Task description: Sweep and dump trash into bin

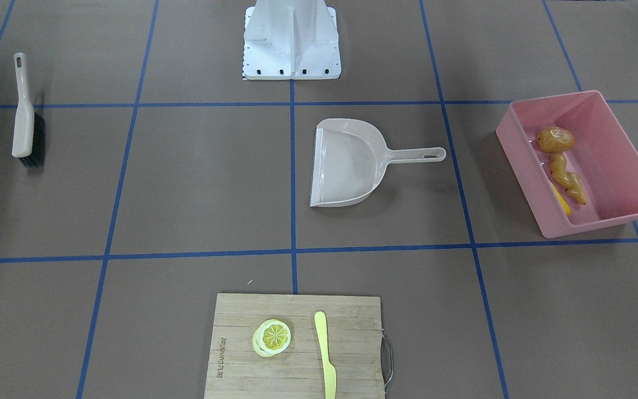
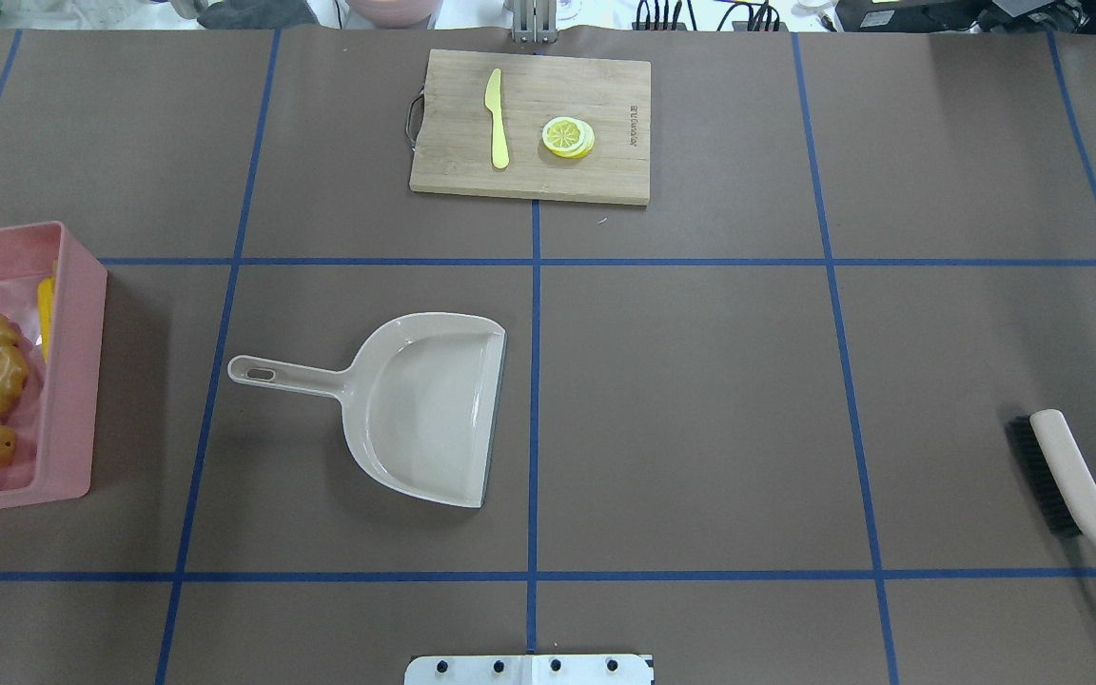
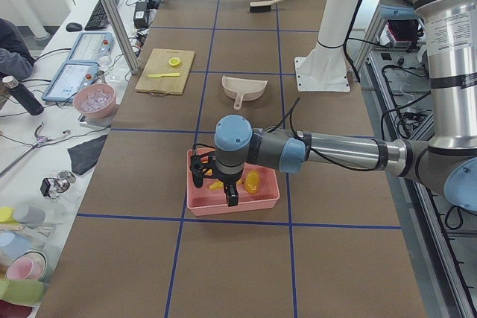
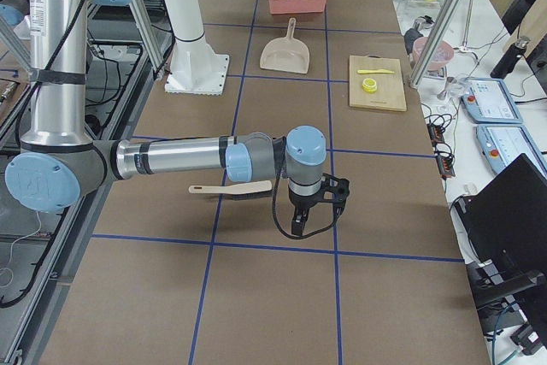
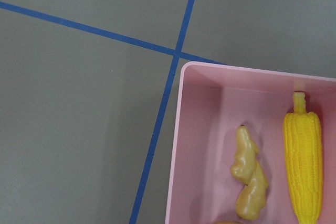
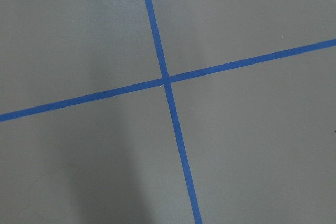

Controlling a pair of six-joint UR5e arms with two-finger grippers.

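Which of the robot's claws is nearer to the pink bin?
The left. The left claw hangs above the pink bin, while the right claw is at the table's opposite end, beside the brush.

One pink bin (image 1: 615, 166) is holding three items: one corn cob (image 5: 303, 166), one potato (image 1: 555, 139), one ginger root (image 1: 568, 180). One dustpan (image 1: 346, 163), one brush (image 1: 25, 119), one cutting board (image 1: 241, 332), two lemon slices (image 1: 272, 337) and one knife (image 1: 324, 354) are lying elsewhere.

The overhead view's edge crops the bin (image 2: 72, 381), whose wall half hides the corn cob (image 1: 562, 202).
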